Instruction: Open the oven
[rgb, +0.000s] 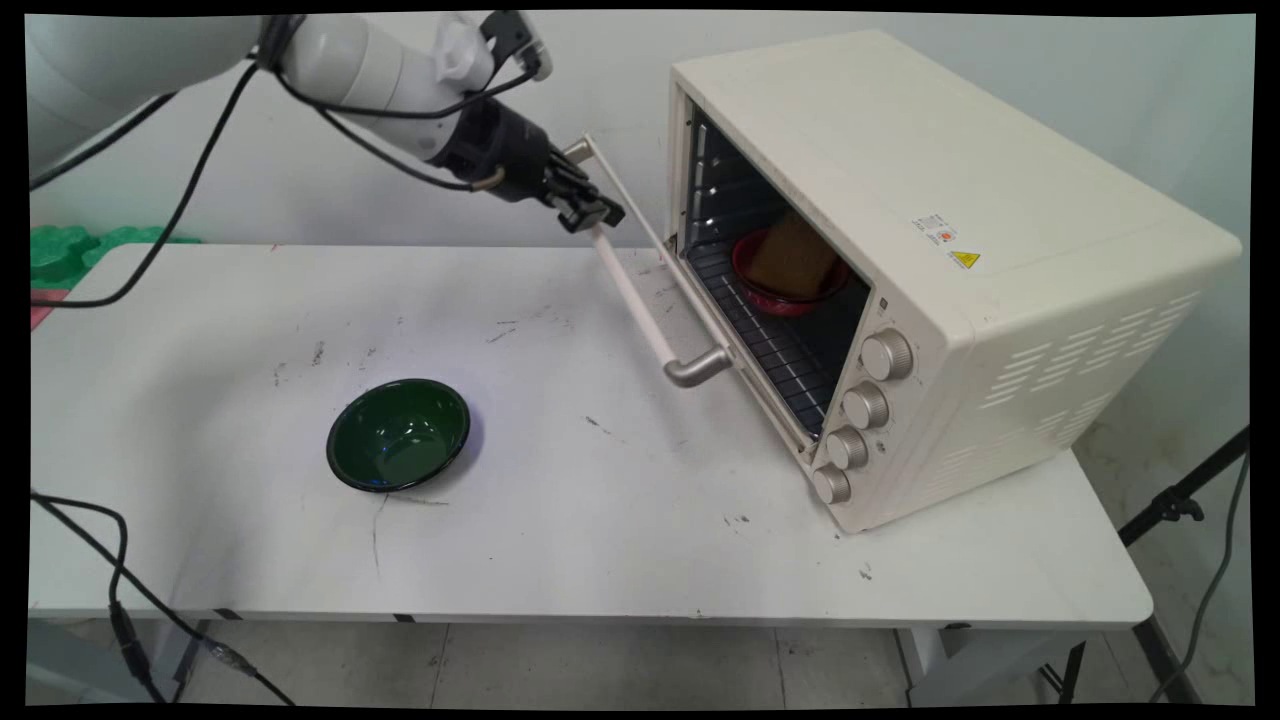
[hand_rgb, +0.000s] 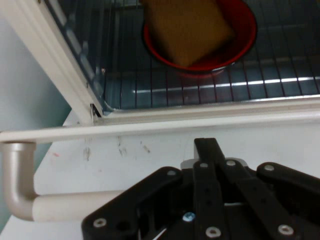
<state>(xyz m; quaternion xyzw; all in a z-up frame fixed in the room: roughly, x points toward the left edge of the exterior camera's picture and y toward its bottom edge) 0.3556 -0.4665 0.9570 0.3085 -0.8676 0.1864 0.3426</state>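
Resting at the half-open oven door's handle (rgb: 632, 292), the hand (rgb: 592, 213) looks closed together.

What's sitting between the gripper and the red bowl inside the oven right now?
The oven's door does. The gripper is at the door's handle, outside the half-open door, and the red bowl holding a brown slab sits on the rack behind it. Only the upper gap is open.

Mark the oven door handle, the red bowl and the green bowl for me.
oven door handle (rgb: 632, 290), main view, middle of the white bar.
red bowl (hand_rgb: 245, 20), hand view, right rim, on the oven rack.
green bowl (rgb: 398, 435), main view, inside bottom.
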